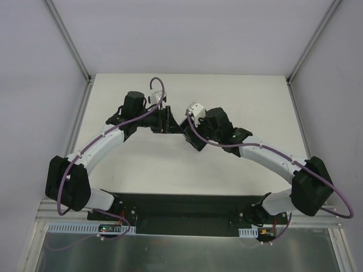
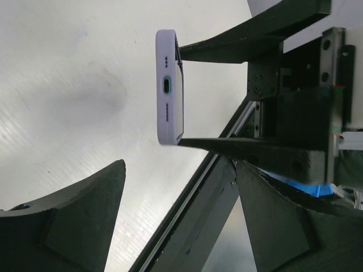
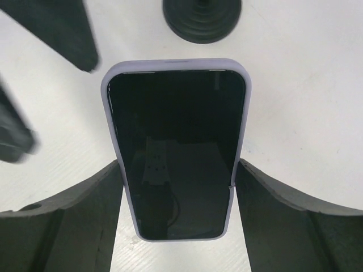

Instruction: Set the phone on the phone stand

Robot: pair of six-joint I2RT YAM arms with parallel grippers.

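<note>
Gripping the phone (image 3: 176,141) with my right claw (image 3: 177,165), I have one finger pressed on each long edge of its pale case, around the lower half. Its dark screen faces my wrist camera. The jaws stand just as far apart as the phone is wide.

The stand (image 3: 201,20) sits on the table (image 3: 306,85) just past the phone's far end. Only its round base shows, cut off by the picture's edge. A strip of bare table lies between the two, so the phone is not on it.

My left claw (image 2: 178,165) is spread wide and has hold of nothing; its two fingers (image 2: 74,226) frame open space. From that wrist I see the phone end-on, charging port toward me, pinched between the right claw's fingers, with a soft shadow on the table behind. A dark slanted bar crosses below it; I cannot tell what that is.

From above, both wrists meet near the table's middle, claws facing each other.
</note>
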